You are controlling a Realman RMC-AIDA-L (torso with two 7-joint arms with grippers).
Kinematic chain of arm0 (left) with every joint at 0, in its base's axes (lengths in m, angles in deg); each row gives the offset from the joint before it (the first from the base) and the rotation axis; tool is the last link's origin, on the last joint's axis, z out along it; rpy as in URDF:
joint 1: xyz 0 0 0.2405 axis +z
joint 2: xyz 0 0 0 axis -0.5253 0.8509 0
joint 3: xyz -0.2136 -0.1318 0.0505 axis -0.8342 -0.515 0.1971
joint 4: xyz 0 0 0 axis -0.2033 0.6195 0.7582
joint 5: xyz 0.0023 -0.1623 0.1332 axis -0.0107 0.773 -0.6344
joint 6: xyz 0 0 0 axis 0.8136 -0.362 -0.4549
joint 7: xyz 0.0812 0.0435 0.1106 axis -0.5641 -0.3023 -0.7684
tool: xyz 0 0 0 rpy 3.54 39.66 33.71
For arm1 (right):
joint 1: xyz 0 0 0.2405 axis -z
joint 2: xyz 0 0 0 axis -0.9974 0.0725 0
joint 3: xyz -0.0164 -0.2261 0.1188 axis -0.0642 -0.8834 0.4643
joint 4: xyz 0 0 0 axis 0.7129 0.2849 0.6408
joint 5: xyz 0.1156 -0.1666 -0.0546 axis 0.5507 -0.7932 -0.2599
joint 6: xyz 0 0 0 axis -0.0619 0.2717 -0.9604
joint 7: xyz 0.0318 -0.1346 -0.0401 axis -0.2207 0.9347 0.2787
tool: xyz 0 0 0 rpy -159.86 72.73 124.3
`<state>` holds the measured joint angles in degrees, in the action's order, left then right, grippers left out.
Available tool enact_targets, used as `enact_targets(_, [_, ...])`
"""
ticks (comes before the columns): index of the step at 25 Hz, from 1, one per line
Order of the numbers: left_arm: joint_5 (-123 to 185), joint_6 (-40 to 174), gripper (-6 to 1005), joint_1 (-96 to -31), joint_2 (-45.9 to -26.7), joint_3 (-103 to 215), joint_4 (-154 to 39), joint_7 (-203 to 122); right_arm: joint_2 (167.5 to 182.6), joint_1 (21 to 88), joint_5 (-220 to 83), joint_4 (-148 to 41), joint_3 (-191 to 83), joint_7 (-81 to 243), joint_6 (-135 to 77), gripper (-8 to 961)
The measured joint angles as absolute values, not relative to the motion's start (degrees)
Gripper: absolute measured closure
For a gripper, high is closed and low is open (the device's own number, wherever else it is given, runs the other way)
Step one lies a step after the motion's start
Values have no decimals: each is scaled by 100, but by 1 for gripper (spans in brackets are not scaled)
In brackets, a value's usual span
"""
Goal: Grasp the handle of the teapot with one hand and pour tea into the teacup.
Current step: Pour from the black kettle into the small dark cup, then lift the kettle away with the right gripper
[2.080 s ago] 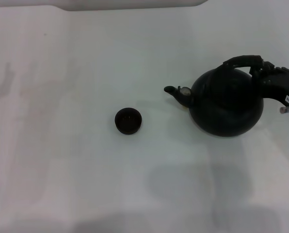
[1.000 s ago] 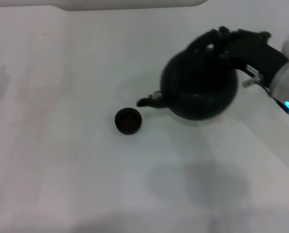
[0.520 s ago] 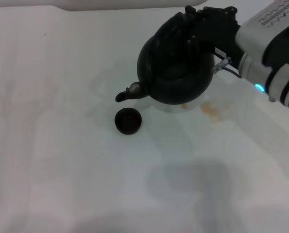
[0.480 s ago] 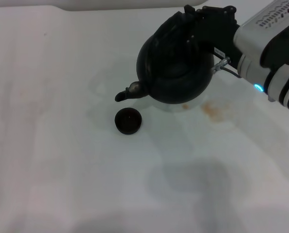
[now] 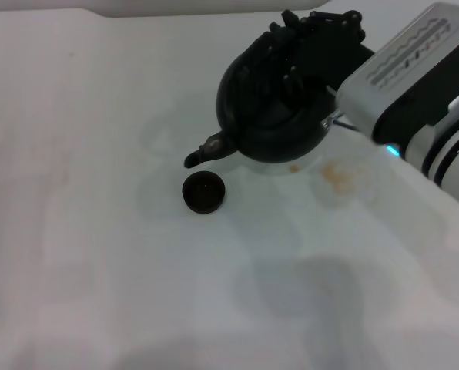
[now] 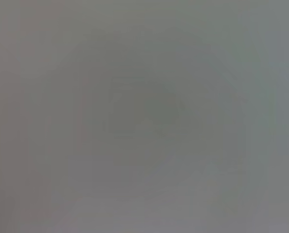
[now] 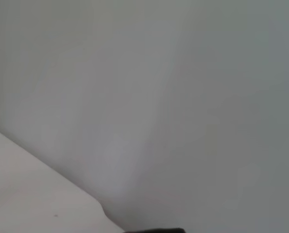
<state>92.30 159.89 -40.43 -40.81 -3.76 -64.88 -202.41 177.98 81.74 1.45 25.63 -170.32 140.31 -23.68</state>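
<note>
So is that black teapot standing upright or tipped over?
Tipped: the teapot hangs from the right gripper, its spout angled down just above the teacup.

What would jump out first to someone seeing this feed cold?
The big black teapot, held off the white table and tipped, its spout angled down toward the small dark teacup just below it. The right end effector grips the handle at upper right, with the white arm behind. Orange-brown stains mark the table beside the pot.
</note>
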Motion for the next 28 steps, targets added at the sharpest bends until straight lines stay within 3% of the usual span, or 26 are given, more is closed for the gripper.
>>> enact_targets(28, [9230,15975,111,-4063,-4081,-382,-6508,-20241,17818,8126,-510,1859,-17936,14750,-3987,826])
